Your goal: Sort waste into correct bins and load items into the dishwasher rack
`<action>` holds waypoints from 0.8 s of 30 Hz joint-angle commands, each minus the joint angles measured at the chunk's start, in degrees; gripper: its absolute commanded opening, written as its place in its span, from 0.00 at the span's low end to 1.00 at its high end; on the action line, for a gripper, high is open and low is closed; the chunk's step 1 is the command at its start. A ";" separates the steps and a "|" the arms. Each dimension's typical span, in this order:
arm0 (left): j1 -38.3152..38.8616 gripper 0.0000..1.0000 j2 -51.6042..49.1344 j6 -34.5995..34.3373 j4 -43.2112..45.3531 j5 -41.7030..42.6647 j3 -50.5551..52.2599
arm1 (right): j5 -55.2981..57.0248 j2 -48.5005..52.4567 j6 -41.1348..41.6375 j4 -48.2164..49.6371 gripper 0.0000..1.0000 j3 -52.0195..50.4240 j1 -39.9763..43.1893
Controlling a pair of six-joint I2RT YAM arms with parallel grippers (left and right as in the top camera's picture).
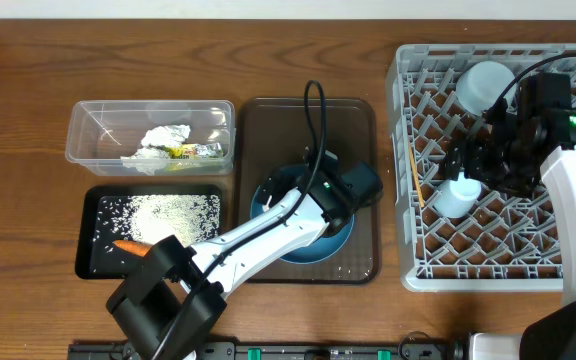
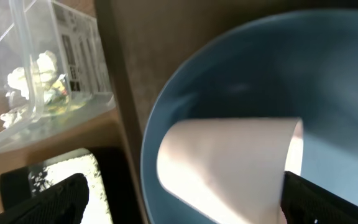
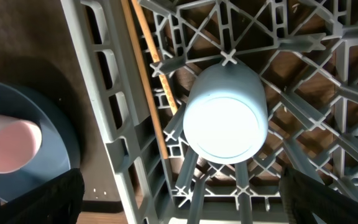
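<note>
A pink cup (image 2: pixel 229 165) lies on its side on the blue plate (image 2: pixel 328 81). My left gripper (image 2: pixel 182 208) is open around it, one finger beside the cup's rim, the other well clear. From overhead the left gripper (image 1: pixel 320 200) covers the cup over the plate (image 1: pixel 268 195). My right gripper (image 3: pixel 185 199) hangs open above a light-blue cup (image 3: pixel 225 115) that stands upside down in the dishwasher rack (image 1: pixel 404 150). Chopsticks (image 3: pixel 148 74) lie along the rack's left side. A pale bowl (image 1: pixel 485 85) sits in the rack's back.
The plate rests on a brown tray (image 1: pixel 353 130). Left of it, a clear tub (image 1: pixel 98 120) holds a napkin (image 1: pixel 163 137) and a wrapper (image 1: pixel 196 151). In front, a black tray (image 1: pixel 86 235) holds rice (image 1: pixel 168 215) and a carrot (image 1: pixel 130 247).
</note>
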State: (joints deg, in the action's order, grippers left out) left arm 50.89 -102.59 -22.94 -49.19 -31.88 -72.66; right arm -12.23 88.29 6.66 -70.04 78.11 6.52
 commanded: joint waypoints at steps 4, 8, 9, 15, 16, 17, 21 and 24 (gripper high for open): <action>0.09 0.98 -0.04 -1.16 -1.09 1.46 0.24 | -0.68 0.07 -0.52 -0.04 0.99 1.01 0.68; 0.09 0.97 -0.13 -1.16 -1.20 1.42 0.74 | -0.68 0.07 -0.52 -0.04 0.99 1.01 0.66; 0.09 0.95 -0.13 -1.16 -1.07 1.38 1.05 | -0.68 0.07 -0.52 -0.04 0.99 1.01 0.68; 0.09 0.93 -0.17 -1.16 -0.17 -0.55 4.11 | -0.68 0.07 -0.52 -0.04 0.99 1.01 0.68; 0.09 0.93 -0.17 -1.11 -0.20 -0.79 4.55 | -0.68 0.07 -0.52 -0.04 0.99 1.01 0.68; 0.09 0.93 -0.17 -1.14 -0.20 -0.79 4.90 | -0.68 0.07 -0.52 -0.04 0.99 1.01 0.68; 0.09 0.86 -0.17 -1.16 -0.66 -1.90 5.16 | -0.68 0.07 -0.52 -0.04 0.99 1.01 0.68; 0.09 0.83 -0.17 -1.42 -0.57 -4.31 5.16 | -0.66 0.07 -0.52 -0.04 0.99 1.01 0.68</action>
State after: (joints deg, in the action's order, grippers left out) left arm 50.89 -102.59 -23.86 -49.58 -32.36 -67.85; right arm -12.25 88.29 6.66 -70.04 78.11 6.52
